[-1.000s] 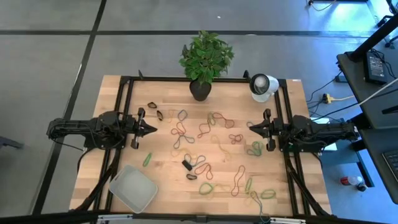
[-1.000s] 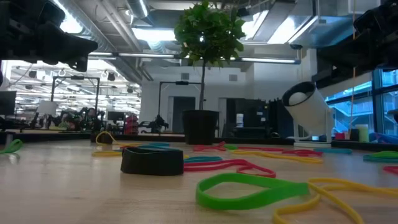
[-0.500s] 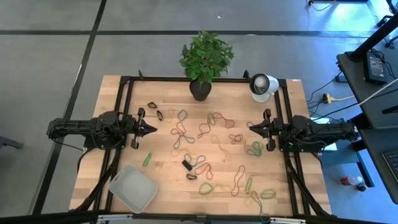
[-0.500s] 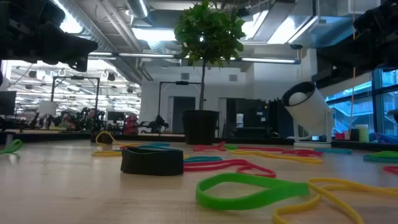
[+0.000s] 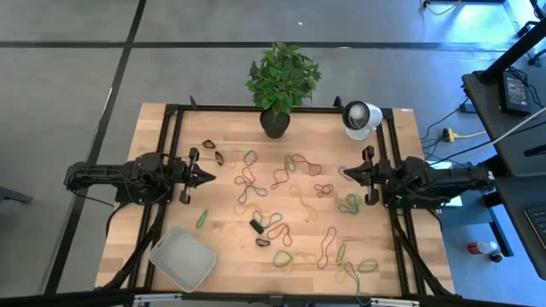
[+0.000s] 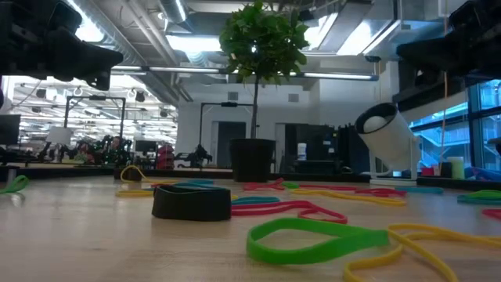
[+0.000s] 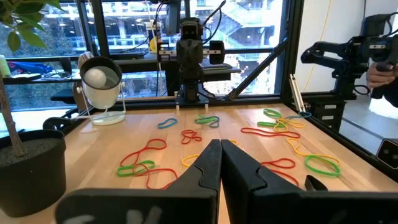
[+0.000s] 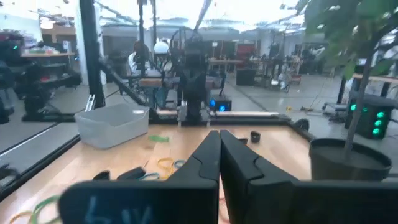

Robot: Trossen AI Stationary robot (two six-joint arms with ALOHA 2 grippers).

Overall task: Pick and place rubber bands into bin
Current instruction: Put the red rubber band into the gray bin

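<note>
I see wooden tabletop (image 5: 226, 230) inside black frame; potted plant (image 5: 281, 85) at far edge, middle; white round device (image 5: 360, 118) near far right corner; small black block (image 5: 256, 227) lying near tabletop centre.

The high view looks straight down on the whole table (image 5: 171, 162); the low view looks level across it, sharing the plant pot (image 6: 252, 160); wrist views face each other.
</note>
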